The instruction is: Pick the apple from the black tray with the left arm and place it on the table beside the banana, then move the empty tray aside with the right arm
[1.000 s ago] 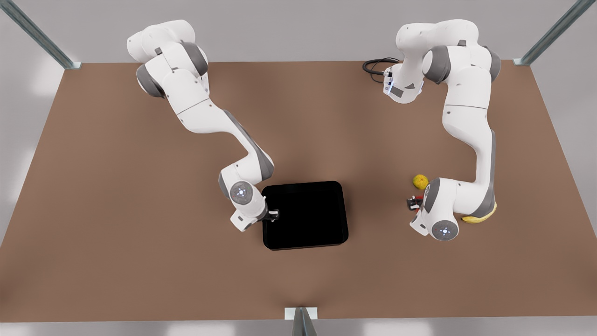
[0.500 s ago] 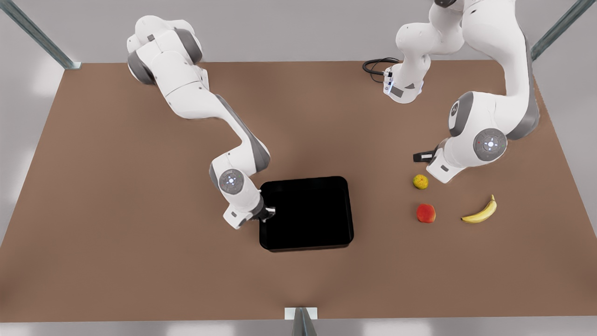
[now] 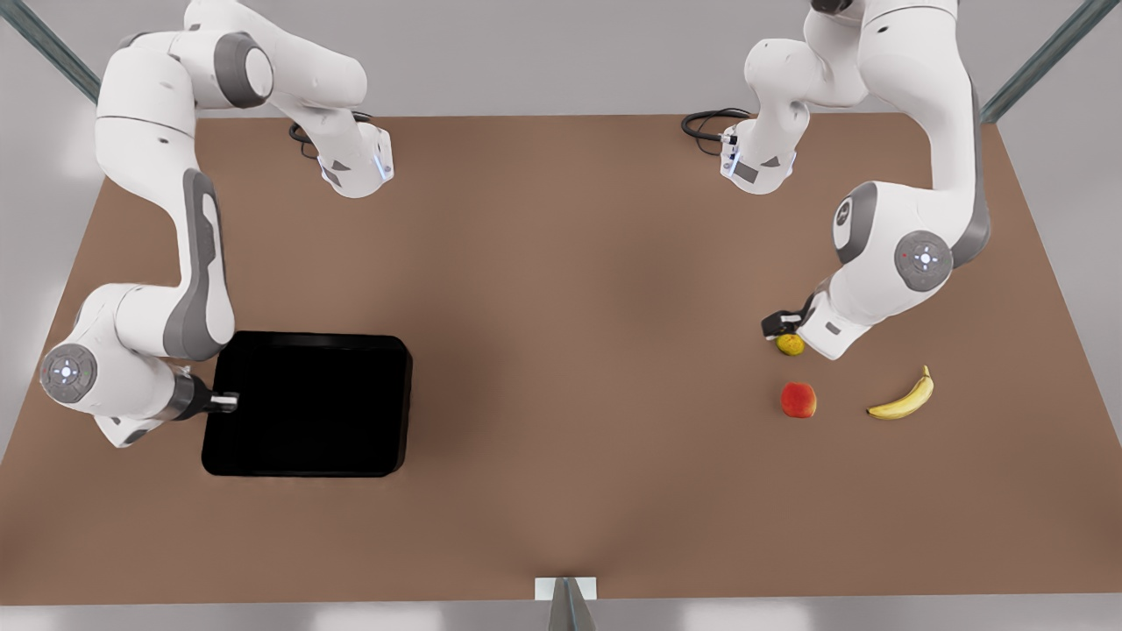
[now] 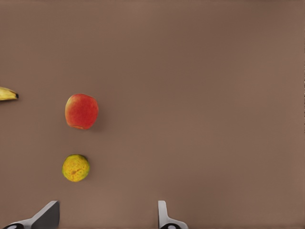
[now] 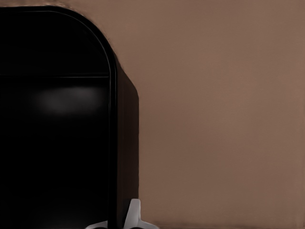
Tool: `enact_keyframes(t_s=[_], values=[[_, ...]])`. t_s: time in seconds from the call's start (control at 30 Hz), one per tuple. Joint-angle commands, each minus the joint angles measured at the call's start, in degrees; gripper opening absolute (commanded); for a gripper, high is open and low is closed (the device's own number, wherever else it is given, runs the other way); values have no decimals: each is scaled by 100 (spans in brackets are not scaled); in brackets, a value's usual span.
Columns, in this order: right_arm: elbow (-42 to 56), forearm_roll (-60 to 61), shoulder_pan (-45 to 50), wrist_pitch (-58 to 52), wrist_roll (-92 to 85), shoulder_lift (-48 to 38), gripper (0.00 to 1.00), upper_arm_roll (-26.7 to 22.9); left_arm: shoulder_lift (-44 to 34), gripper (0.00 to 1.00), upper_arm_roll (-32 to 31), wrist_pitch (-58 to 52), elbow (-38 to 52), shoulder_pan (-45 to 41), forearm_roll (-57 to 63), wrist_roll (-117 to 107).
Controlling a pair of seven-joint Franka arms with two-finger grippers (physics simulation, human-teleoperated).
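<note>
A: Where are you seeing the fruit sitting right now?

B: You are looking at the small round red apple (image 3: pixel 798 400) lying on the matte brown table (image 3: pixel 578 289), just beside the curved yellow banana (image 3: pixel 902 399) with dark tips and apart from it. A smaller yellow-green round fruit (image 3: pixel 791 344) is sitting near the apple, toward the far side in the front view.

A: And the left end effector?

B: Your left end effector (image 3: pixel 780 325) is hovering over that smaller fruit, on the front view's right. In the left wrist view its two fingers (image 4: pixel 164 217) are standing wide apart, holding nothing, with the apple (image 4: pixel 81 111) and the small fruit (image 4: pixel 76 167) below on bare table.

A: What about the tray?

B: The glossy black shallow rectangular tray (image 3: pixel 308 403) is lying empty toward the front view's left. Your right end effector (image 3: pixel 224 402) is sitting at the tray's rim on that side. In the right wrist view its fingertips (image 5: pixel 134 215) are closing on the rim, pinching the tray wall (image 5: pixel 125 143) between them.
</note>
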Motion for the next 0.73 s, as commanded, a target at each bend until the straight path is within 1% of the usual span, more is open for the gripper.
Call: enact_keyframes(t_s=[0.0,0.17,0.2,0.23,0.27,0.33,0.37,0.43,0.47,0.5,0.53,0.57,0.6,0.63,0.7], values=[[-241,-225,-25,572,-4428,132,0,5,8,100,1,57,7,-4,-38,72],[-250,-225,-25,696,-4402,220,0,14,25,100,-17,57,7,-22,-21,54],[-241,-225,-25,696,-4393,246,2,14,25,100,-26,57,7,-22,-21,54],[-241,-225,-16,696,-4384,308,35,5,25,100,-26,57,7,-22,-21,54],[-232,-224,-25,687,-4323,299,100,5,25,100,-26,57,7,-31,-21,46],[-232,-67,-16,599,-4174,247,100,32,43,100,-26,57,16,-31,-21,46],[-232,-40,2,398,-3752,53,100,67,43,100,-26,57,16,-31,-12,46],[-162,-49,10,-95,-2891,-281,100,357,51,100,-26,57,16,-31,-3,46],[-153,-49,19,-341,-2495,-509,100,418,51,100,-26,57,16,-31,-3,46],[-145,-49,19,-710,-1776,-817,100,567,51,100,-26,57,16,-31,6,46],[-145,-75,19,-1132,-484,-1221,100,822,51,100,-35,57,16,-31,6,46],[232,-66,19,-1816,256,-1415,100,989,60,100,-35,57,16,-31,6,46],[681,-40,19,-2380,984,-1415,100,1069,60,100,-35,57,16,-48,15,46],[734,-49,10,-2495,1794,-1572,100,1113,60,100,-35,57,16,-57,15,46],[717,-49,10,-2415,2234,-1828,100,1157,69,100,-35,57,60,-57,15,46]])
